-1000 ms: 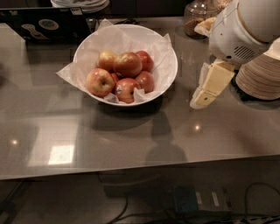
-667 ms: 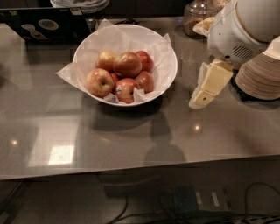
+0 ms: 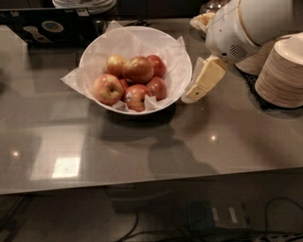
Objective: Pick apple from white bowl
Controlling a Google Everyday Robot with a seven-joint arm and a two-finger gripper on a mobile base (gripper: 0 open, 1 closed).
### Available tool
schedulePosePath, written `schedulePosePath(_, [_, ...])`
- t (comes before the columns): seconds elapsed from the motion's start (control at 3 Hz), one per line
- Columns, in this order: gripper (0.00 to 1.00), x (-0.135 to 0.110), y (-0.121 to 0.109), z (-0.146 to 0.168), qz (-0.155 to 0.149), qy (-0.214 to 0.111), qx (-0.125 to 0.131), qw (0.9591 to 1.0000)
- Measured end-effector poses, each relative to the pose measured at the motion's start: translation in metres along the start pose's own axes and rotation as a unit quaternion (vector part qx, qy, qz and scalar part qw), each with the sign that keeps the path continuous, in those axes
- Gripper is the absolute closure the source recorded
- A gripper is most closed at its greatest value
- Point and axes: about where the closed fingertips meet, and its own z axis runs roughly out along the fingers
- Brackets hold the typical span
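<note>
The white bowl (image 3: pixel 180 52), lined with crinkled white paper, stands on the grey table and holds several apples. The apple (image 3: pixel 108 88), red-orange with a yellowish patch around its stem dimple, lies at the bowl's front left. Beside it are a red apple with a small sticker (image 3: pixel 136 97), a large apple on top of the pile (image 3: pixel 138 69) and small dark red ones (image 3: pixel 157 87). My gripper (image 3: pixel 191 96), cream-yellow under the white arm (image 3: pixel 246 26), hangs just right of the bowl's rim, pointing down and left, outside the bowl. It holds nothing.
Stacks of pale paper plates (image 3: pixel 283 71) stand at the right, close behind the arm. A dark tray (image 3: pixel 47 26) and more plates (image 3: pixel 85 4) sit at the back left. The table's front edge (image 3: pixel 142 182) runs across below, with cables on the floor.
My gripper has moved left, from beside the plate stacks to just next to the bowl's right rim. The bowl and apples have not moved.
</note>
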Motion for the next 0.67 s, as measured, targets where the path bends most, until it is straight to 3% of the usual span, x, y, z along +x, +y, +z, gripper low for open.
schedulePosePath(0.33, [0.06, -0.013, -0.009, 0.018, -0.003, -0.042, -0.008, 0.9991])
schedulePosePath(0.67, [0.24, -0.022, -0.015, 0.034, -0.010, -0.066, -0.023, 0.9975])
